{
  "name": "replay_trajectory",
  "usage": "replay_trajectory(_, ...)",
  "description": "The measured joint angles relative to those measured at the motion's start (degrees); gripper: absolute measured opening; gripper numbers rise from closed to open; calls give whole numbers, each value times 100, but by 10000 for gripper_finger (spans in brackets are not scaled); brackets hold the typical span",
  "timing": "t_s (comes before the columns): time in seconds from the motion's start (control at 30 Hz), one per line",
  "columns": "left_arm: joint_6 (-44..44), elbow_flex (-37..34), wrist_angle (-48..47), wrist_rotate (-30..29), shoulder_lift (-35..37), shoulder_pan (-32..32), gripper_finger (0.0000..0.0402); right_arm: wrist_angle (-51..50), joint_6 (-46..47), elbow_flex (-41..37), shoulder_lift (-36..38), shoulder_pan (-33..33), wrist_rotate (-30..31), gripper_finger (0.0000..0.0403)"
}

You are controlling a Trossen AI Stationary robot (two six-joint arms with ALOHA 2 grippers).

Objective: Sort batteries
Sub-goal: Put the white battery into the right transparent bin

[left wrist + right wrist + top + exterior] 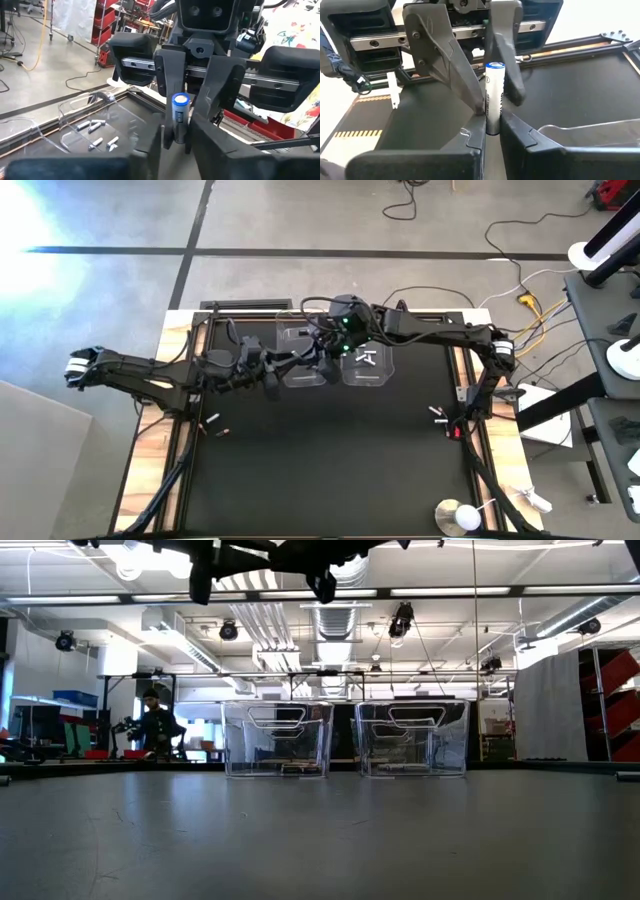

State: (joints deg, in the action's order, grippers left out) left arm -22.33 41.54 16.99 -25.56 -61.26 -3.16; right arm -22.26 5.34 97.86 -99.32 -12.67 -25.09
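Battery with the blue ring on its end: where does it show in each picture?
Left wrist view: battery upright, at the centre.
Right wrist view: upright, at the centre.
High view: hidden where the two arms meet.
Low view: not in it.
Shared landmark: the clear tubs, visible in all four views.
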Motion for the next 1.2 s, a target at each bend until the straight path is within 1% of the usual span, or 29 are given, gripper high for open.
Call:
replay_trajectory(0.1,0,0,-123,7,35,2,117,-158,-87,6,48,-54,-19,28)
replay_trajectory(0.2,-37,0,-452,127,139,-15,147,-914,-392,198,80,-197,100,28)
replay_trajectory(0.3,-212,0,-909,350,269,-47,170,-2077,-1007,352,87,-354,541,28)
replay_trajectory(0.4,-406,0,-1323,664,404,-81,185,-3177,-1650,305,87,-518,1191,28)
replay_trajectory(0.5,-434,0,-1502,984,491,-90,192,-3803,-2057,72,56,-752,1630,28)
replay_trajectory(0.67,-400,0,-1503,1016,505,-92,191,-3829,-2376,-642,-135,-1244,1690,28)
replay_trajectory(0.8,-361,0,-1499,1014,482,-90,190,-3830,-2612,-971,-476,-1527,1795,28)
replay_trajectory(0.83,-360,0,-1506,1014,470,-90,190,-3846,-2697,-990,-583,-1562,1872,28)
replay_trajectory(0.93,-356,0,-1504,1014,424,-90,190,-3886,-3036,-982,-891,-1574,2464,28)
replay_trajectory(1.0,-414,0,-1521,1015,395,-90,190,-3925,-3242,-932,-1111,-1555,2699,28)
replay_trajectory(1.07,-534,0,-1721,1086,407,-89,190,-3983,-3371,-852,-1315,-1550,2720,28)
replay_trajectory(1.2,-853,0,-2517,1445,541,-81,190,-4034,-3466,-674,-1515,-1575,2816,28)
